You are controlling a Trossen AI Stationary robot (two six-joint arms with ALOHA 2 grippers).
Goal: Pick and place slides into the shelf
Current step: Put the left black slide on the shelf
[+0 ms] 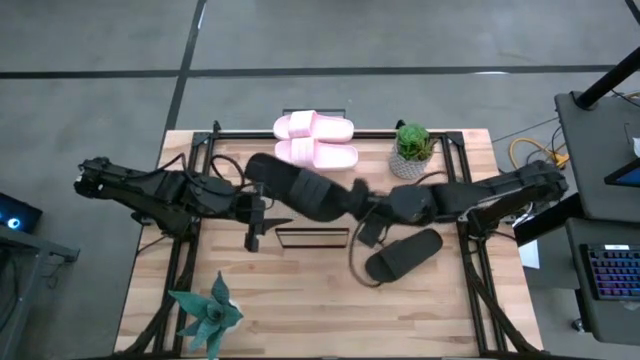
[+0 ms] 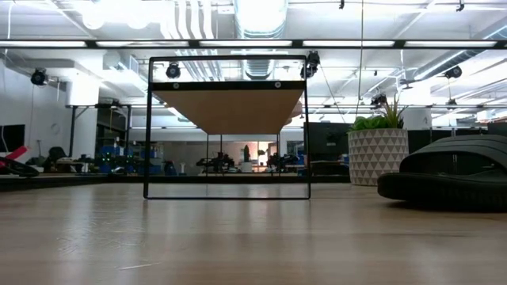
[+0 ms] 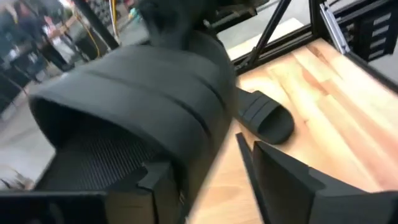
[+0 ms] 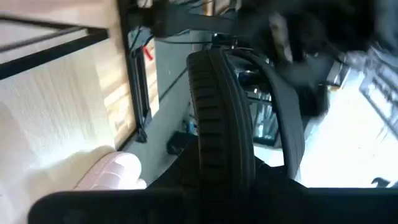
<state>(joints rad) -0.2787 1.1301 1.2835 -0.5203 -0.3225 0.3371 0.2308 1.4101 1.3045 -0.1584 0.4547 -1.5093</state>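
Overhead, a matte black rubber slide sandal (image 1: 300, 187) hangs above the wooden bench (image 1: 300, 300) between both arms. The right gripper (image 1: 365, 205) is clamped on its end; the left gripper (image 1: 262, 208) stands parted beside it. A second black slide (image 1: 403, 255) lies near the right edge. Two pale pink slides (image 1: 315, 139) sit together at the far edge, on the thin black-framed shelf (image 2: 228, 127).

Bright ceiling strips (image 2: 261, 43) glare evenly overhead; both wrist views smear with motion blur, shadows soft.
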